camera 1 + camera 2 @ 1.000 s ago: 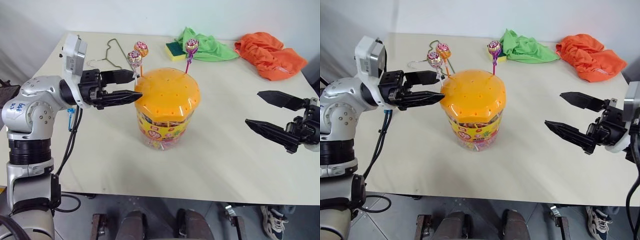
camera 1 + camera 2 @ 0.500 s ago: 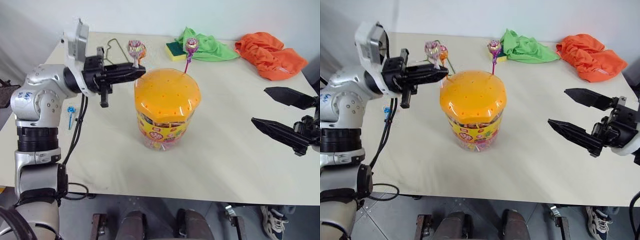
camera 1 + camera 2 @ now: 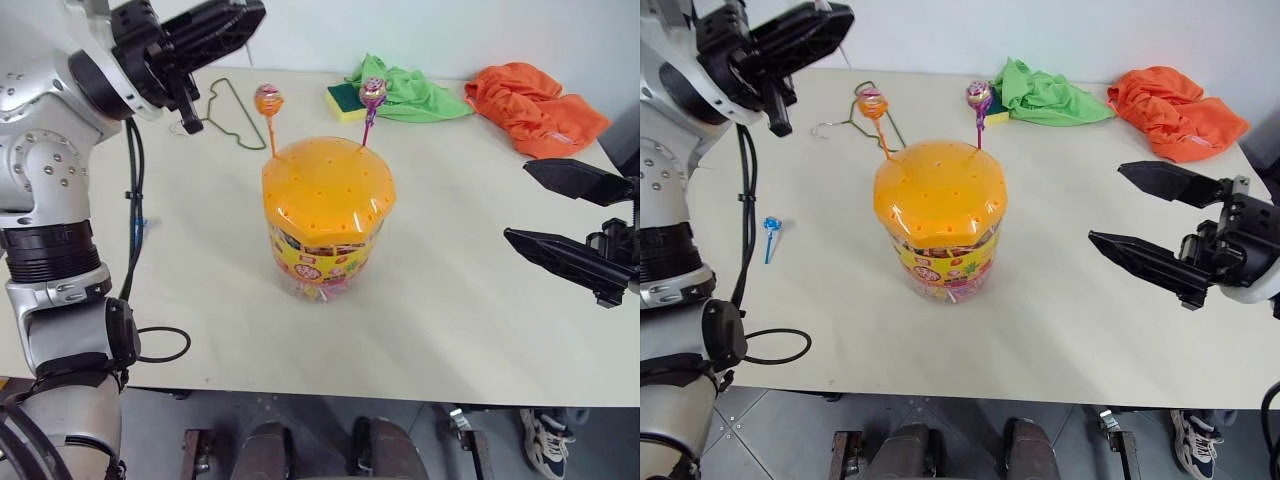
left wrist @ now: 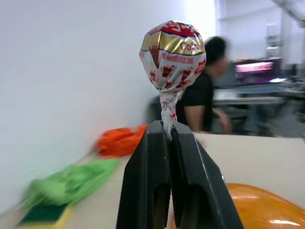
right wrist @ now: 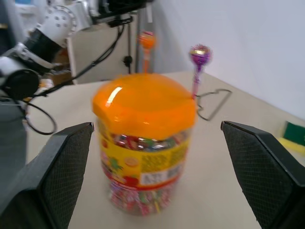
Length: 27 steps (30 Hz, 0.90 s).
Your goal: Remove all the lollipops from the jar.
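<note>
While left hand (image 4: 167, 143) pinches a lollipop (image 4: 172, 55) above the jar (image 3: 328, 215), right hand (image 3: 1145, 215) wide.

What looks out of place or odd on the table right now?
A small blue-stick lollipop lies loose on the beige table, left of the clear orange-lidded plastic jar. A wire hanger and crumpled green and orange cloths lie along the far edge.

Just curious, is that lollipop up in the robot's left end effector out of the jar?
Out. The left end effector pinches the lollipop well above the jar.
</note>
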### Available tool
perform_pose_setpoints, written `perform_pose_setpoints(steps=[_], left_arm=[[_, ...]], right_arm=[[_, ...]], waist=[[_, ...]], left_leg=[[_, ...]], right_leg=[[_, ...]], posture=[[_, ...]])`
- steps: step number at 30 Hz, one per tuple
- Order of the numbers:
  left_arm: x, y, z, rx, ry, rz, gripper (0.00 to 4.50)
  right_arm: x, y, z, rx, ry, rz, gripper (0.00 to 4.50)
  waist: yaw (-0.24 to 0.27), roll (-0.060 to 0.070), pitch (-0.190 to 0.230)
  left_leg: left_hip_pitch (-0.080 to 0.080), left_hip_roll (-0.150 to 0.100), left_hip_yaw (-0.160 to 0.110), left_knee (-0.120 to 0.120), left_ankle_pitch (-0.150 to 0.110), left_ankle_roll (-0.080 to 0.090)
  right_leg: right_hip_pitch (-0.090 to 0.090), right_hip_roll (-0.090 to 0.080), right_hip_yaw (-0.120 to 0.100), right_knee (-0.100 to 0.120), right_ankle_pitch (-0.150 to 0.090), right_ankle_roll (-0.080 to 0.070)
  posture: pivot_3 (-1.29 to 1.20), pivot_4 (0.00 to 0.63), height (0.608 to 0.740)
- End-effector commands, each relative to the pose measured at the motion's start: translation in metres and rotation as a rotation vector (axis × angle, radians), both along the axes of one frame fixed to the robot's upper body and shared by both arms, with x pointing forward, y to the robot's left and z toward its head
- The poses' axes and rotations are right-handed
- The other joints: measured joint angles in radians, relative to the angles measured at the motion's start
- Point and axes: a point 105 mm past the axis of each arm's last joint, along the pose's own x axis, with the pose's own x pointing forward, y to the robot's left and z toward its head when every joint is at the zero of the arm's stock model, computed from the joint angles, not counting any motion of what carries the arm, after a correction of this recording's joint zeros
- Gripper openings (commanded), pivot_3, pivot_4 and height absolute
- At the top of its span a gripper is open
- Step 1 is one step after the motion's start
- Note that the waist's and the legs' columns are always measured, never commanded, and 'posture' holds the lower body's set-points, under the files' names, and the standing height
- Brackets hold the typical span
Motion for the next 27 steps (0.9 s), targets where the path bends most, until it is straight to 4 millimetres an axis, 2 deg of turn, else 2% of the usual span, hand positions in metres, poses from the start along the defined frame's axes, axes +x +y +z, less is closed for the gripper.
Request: perform_pose_setpoints(steps=[1,4,7,9,11,14,16,18,21,24,27], left_arm=[[0.009,0.032,0.005,-0.044,-0.007,0.248,0.02],[0.027,0.059,-0.016,-0.032,0.085,0.473,0.02],[0.042,0.083,-0.053,0.02,0.211,0.66,0.02],[0.045,0.091,-0.075,0.068,0.289,0.723,0.02],[0.044,0.098,-0.111,0.171,0.404,0.776,0.02],[0.034,0.103,-0.152,0.311,0.53,0.802,0.02],[0.025,0.102,-0.171,0.367,0.569,0.775,0.02],[0.022,0.113,-0.191,0.403,0.634,0.83,0.02],[0.023,0.128,-0.206,0.448,0.672,0.919,0.02],[0.025,0.129,-0.207,0.466,0.672,0.928,0.66],[0.026,0.124,-0.201,0.454,0.67,0.909,1.61]], right_arm=[[-0.003,0.009,0.0,-0.012,-0.006,0.042,4.5],[0.004,0.007,-0.003,-0.001,-0.001,0.031,4.5],[0.01,0.007,-0.004,-0.002,0.003,0.033,4.5],[0.013,0.007,-0.004,-0.004,0.002,0.038,4.5],[0.017,0.006,-0.005,-0.01,0.002,0.04,4.5],[0.022,0.005,-0.006,-0.017,0.001,0.046,4.5],[0.025,0.006,-0.007,-0.021,0.0,0.049,4.5],[0.028,0.006,-0.008,-0.022,0.001,0.05,4.5],[0.03,0.006,-0.01,-0.022,0.002,0.053,4.5],[0.031,0.006,-0.01,-0.023,0.001,0.053,4.5],[0.033,0.006,-0.01,-0.025,-0.001,0.049,4.5]], waist=[[0.0,0.0,0.0],[0.002,0.0,0.0],[0.003,0.0,0.0],[0.003,0.0,0.0],[0.002,0.0,0.0],[0.0,0.0,0.0],[0.0,0.0,0.0],[0.001,0.0,0.0],[0.007,0.0,0.0],[0.008,0.0,0.0],[0.006,0.0,0.0]], left_leg=[[0.0,0.0,0.0,0.0,0.0,0.0],[0.0,0.0,0.0,0.0,0.0,0.0],[0.0,0.0,0.0,0.0,0.0,0.0],[0.0,0.0,0.0,0.0,0.0,0.0],[0.0,0.0,0.0,0.0,0.0,0.0],[0.0,0.0,0.001,-0.001,0.0,0.0],[0.0,0.0,0.001,-0.001,0.0,0.0],[0.0,0.0,0.001,-0.001,0.0,0.0],[0.0,0.0,0.001,-0.001,0.0,0.0],[0.0,0.0,0.001,-0.001,0.0,0.0],[0.0,0.0,0.001,-0.001,0.0,0.0]], right_leg=[[0.0,0.0,0.0,0.0,0.0,0.0],[0.0,0.0,0.0,0.0,0.0,0.0],[0.0,0.0,0.0,0.0,0.0,0.0],[0.0,0.0,0.0,0.0,0.0,0.0],[0.0,0.0,0.0,0.0,0.0,0.0],[0.0,0.0,0.0,0.0,0.0,0.0],[-0.001,0.0,0.0,0.0,0.0,0.0],[-0.001,0.0,0.0,0.0,0.0,0.0],[-0.001,0.0,0.0,0.0,0.0,0.0],[0.0,0.0,0.001,0.0,0.0,0.0],[0.0,0.0,0.0,0.0,0.0,0.0]], posture=[[0.0,0.15,0.74],[0.0,0.15,0.74],[0.0,0.15,0.74],[0.0,0.15,0.74],[0.0,0.15,0.74],[0.0,0.15,0.74],[0.0,0.15,0.74],[0.0,0.15,0.74],[0.0,0.15,0.74],[0.0,0.15,0.74],[0.0,0.15,0.74]])
